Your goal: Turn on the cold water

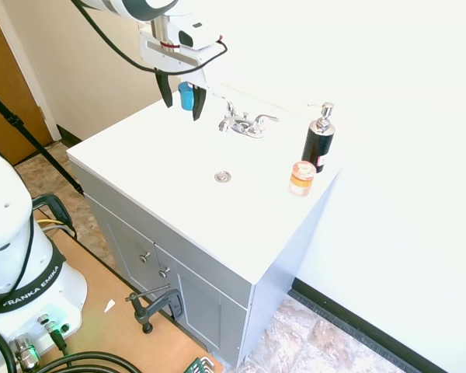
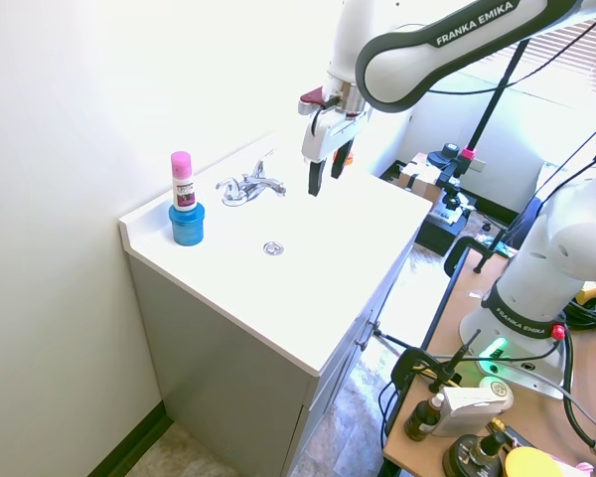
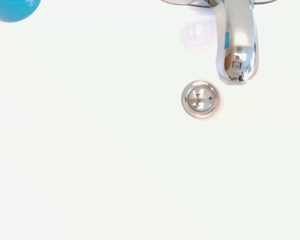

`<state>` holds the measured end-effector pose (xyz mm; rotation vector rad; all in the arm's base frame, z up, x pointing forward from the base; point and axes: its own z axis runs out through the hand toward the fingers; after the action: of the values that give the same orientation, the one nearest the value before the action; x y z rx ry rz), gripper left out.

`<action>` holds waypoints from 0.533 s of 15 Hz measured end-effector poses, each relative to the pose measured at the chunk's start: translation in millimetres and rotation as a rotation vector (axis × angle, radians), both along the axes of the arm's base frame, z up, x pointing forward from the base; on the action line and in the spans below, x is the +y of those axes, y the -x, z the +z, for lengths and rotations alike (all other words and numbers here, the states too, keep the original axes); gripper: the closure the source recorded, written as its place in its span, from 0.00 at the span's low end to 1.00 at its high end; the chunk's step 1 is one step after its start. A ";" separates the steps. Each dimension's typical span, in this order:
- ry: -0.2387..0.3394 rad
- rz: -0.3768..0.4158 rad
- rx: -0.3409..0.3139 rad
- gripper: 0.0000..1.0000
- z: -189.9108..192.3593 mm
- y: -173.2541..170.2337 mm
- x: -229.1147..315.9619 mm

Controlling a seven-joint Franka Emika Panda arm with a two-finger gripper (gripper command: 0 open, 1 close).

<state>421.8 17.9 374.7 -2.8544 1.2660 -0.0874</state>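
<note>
- Hovering above the vanity top [image 1: 140, 167], gripper [image 1: 181, 99] hanging with fingers spread wide, gripping nothing.
- Sitting at the back edge: faucet [image 1: 243, 124], with the cold lever [image 1: 266, 119] right of the spout [image 3: 236, 45], well apart from the fingers.
- Needing, by judgement, lowering beside that slim lever and pushing gently, avoiding the matching lever [image 1: 230, 110] and the pump bottle [image 1: 318, 140].
- Running no water yet; drain [image 3: 200, 98] looking dry.
</note>
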 end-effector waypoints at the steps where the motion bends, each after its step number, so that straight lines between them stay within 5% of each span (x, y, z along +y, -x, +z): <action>1: 0.000 0.000 0.001 0.00 -0.5 0.0 0.0; 8: 0.101 -0.064 -0.188 0.00 5.7 -55.3 -36.2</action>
<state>477.2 -18.3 380.4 -2.8054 1.3502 -0.4213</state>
